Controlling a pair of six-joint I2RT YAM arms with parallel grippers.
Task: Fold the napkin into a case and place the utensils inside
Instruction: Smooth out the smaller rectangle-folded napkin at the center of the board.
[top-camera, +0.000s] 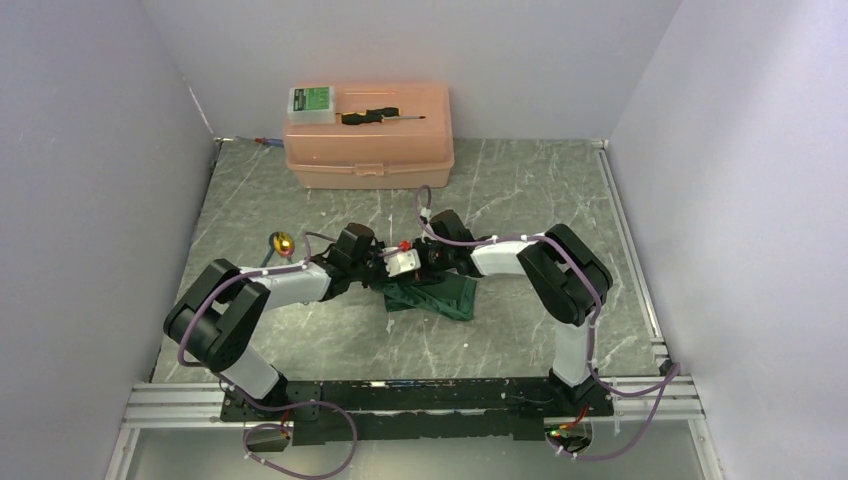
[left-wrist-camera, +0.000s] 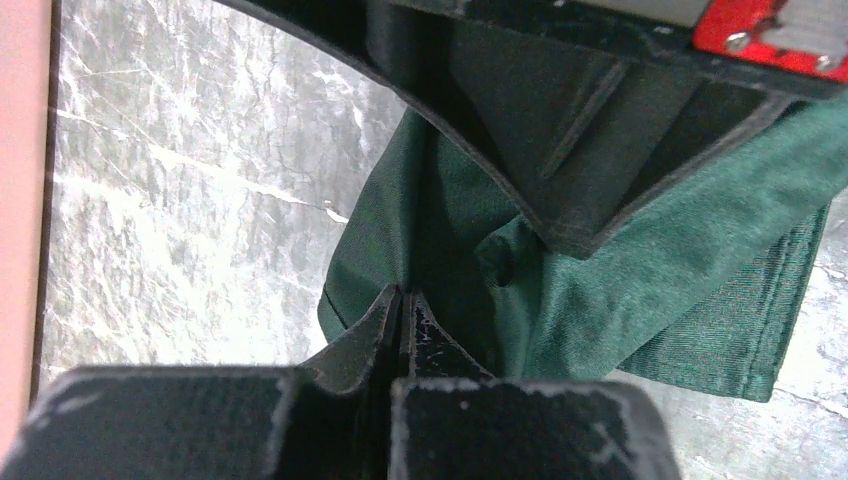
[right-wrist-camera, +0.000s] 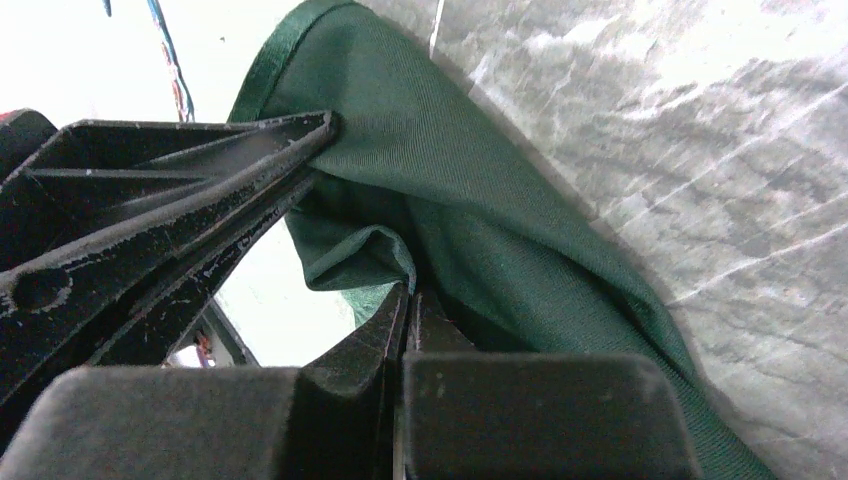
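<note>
The dark green napkin lies bunched between the two arms at the middle of the table, partly lifted. My left gripper is shut, its tips pinching a fold of the napkin. My right gripper faces it a short way off and is shut on another edge of the napkin, tips together. In the right wrist view the left gripper's fingers hold the cloth's upper edge. One utensil with a gold rounded head lies just beyond the left forearm.
A peach plastic box stands at the back, with a black-handled screwdriver and a small green and white case on its lid. Grey walls close in the marbled table on three sides.
</note>
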